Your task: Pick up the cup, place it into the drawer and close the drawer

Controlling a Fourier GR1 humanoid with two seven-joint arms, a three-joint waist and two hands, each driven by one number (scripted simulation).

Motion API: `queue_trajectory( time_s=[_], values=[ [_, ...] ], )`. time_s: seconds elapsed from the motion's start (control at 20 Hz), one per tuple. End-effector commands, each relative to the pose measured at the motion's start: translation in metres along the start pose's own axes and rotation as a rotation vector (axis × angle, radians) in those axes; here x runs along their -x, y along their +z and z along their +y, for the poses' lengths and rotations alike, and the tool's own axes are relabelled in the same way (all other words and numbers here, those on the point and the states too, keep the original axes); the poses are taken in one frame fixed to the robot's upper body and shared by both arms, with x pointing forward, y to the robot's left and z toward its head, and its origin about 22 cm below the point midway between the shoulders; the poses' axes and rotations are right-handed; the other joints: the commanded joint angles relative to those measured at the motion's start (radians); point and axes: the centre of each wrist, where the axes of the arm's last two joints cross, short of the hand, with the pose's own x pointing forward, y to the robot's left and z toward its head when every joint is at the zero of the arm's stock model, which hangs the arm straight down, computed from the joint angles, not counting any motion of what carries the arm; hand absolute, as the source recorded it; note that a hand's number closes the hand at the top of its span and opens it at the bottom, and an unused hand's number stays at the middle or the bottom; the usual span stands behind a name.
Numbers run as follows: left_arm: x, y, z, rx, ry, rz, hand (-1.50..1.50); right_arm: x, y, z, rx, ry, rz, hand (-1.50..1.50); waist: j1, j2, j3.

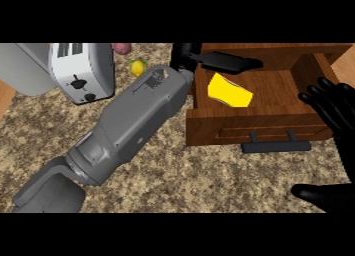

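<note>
The left hand point(220, 61) reached over the open drawer point(272, 122), fingers straight and holding nothing. Behind its forearm a toaster point(84, 70) stood on the speckled desk point(180, 170). The yellow cup point(229, 91) lay tipped inside the drawer, just below that hand. It looked light, rigid and smooth, best taken round its wall. At the right edge, the right hand point(335, 107) rested with fingers spread.
</note>
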Motion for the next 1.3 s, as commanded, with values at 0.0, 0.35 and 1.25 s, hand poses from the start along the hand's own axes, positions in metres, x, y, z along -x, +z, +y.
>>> queue_trajectory(
  time_s=[0.0,0.35,1.25],
  values=[
    [-0.011,-0.004,0.013,-0.030,0.061,0.002,-1.50,-0.004,0.000,0.003,-0.046,0.037,0.022,1.50,0.038,-0.009,-0.001],
    [-0.016,0.008,0.061,-0.145,0.131,-0.006,-1.50,-0.017,0.015,-0.018,-0.174,0.253,0.073,1.50,0.055,-0.013,-0.001],
    [-0.019,0.155,0.195,-0.224,0.153,0.044,-1.50,0.028,0.015,0.012,-0.335,0.650,0.209,1.50,0.068,-0.012,0.000]
  ],
)
